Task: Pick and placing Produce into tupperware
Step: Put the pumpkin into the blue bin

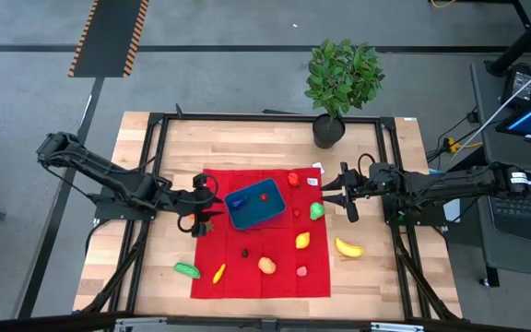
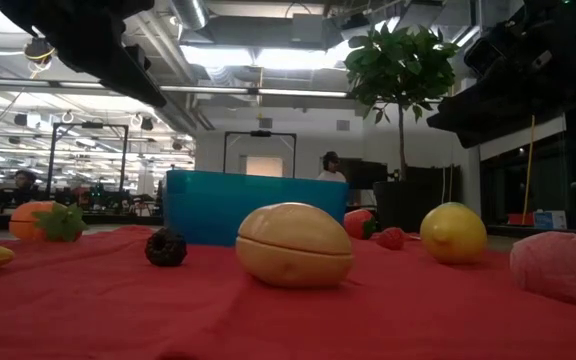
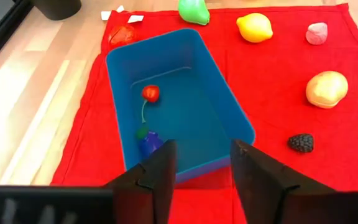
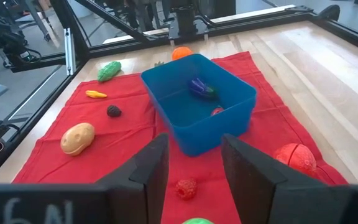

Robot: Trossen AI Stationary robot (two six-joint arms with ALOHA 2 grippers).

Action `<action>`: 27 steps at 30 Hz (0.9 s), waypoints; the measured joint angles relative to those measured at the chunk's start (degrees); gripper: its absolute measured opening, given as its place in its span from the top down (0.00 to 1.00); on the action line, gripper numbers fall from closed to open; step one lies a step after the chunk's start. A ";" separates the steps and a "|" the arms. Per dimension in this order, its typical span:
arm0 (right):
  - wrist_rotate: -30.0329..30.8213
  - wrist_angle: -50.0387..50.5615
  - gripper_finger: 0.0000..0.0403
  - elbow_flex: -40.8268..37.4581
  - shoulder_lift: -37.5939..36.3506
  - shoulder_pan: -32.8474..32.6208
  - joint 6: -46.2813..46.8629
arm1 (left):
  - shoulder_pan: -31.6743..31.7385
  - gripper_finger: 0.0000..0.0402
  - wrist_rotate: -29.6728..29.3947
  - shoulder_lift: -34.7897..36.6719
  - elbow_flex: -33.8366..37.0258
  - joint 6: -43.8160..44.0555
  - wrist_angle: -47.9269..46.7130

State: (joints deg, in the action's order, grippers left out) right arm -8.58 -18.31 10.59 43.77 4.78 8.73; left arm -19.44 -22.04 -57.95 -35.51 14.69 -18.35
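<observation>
Blue tupperware (image 1: pixel 254 206) on red cloth (image 1: pixel 279 277), produce scattered around; left gripper (image 1: pixel 198 207) and right gripper (image 1: pixel 336 192) flank it, fingers apart, empty.

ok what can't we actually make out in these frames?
- Low view: the blue container's wall hides its contents.
- Low view: both tools partly out of frame; only dark shapes at the top.
- Right wrist view: green produce cut by the bottom edge.
- High view: dark item on the red cloth too small to identify.
</observation>
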 joint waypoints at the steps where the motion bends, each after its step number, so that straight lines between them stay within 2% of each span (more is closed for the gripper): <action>1: 0.05 0.00 0.63 0.00 0.00 0.00 0.00 | 0.03 0.60 0.00 0.00 0.00 -0.01 0.00; 6: 0.13 0.00 0.63 0.00 0.00 0.00 0.01 | 0.03 0.42 -2.47 0.00 0.00 -0.14 -0.58; 10: 0.13 0.00 0.63 0.00 0.00 0.00 -0.02 | 0.02 0.33 -2.49 0.00 0.00 0.14 -5.14; 14: 0.13 0.00 0.63 0.00 0.00 0.00 -0.07 | -0.04 0.31 -2.20 -0.02 0.00 5.38 -11.99; 20: 0.11 -0.07 0.63 0.00 0.00 0.00 -0.02 | -0.11 0.31 1.55 -0.04 -2.67 13.89 -24.38; 23: 0.11 -0.24 0.63 0.00 0.00 0.00 -0.02 | -0.11 0.31 4.71 -0.04 -4.81 17.66 -30.22; 27: 0.11 -0.29 0.63 0.00 0.00 0.01 -0.01 | -0.11 0.31 10.83 -0.02 -6.01 19.27 -32.24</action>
State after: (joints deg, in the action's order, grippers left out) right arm -8.47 -18.60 10.59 43.77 4.79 8.72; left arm -19.55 -11.22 -57.98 -41.52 33.95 -50.59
